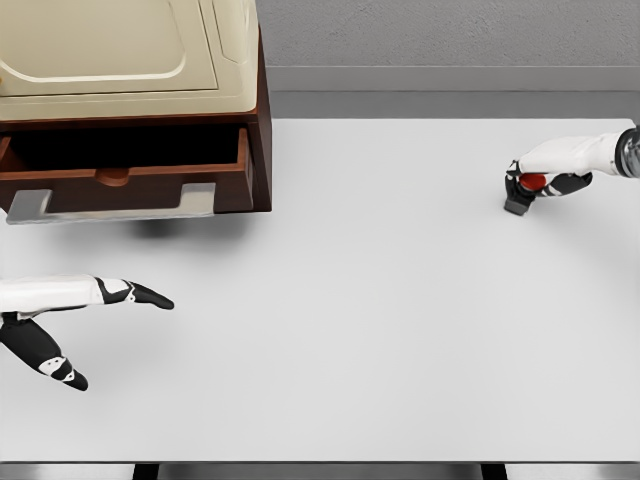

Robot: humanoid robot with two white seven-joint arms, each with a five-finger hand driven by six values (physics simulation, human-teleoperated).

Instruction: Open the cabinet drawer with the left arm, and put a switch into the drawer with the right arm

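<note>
The brown cabinet (262, 110) with a cream top stands at the table's far left. Its drawer (125, 186) is pulled out, with a grey handle (110, 207) along the front and a dark hollow inside. My left hand (95, 325) hovers low at the left edge, in front of the drawer, fingers spread and holding nothing. At the far right my right hand (535, 185) is curled around a small dark switch with a red button (530, 184), which is held up above the table.
The white table (370, 320) stretches between the two hands. Its front edge runs along the bottom of the view. A grey wall lies behind the table.
</note>
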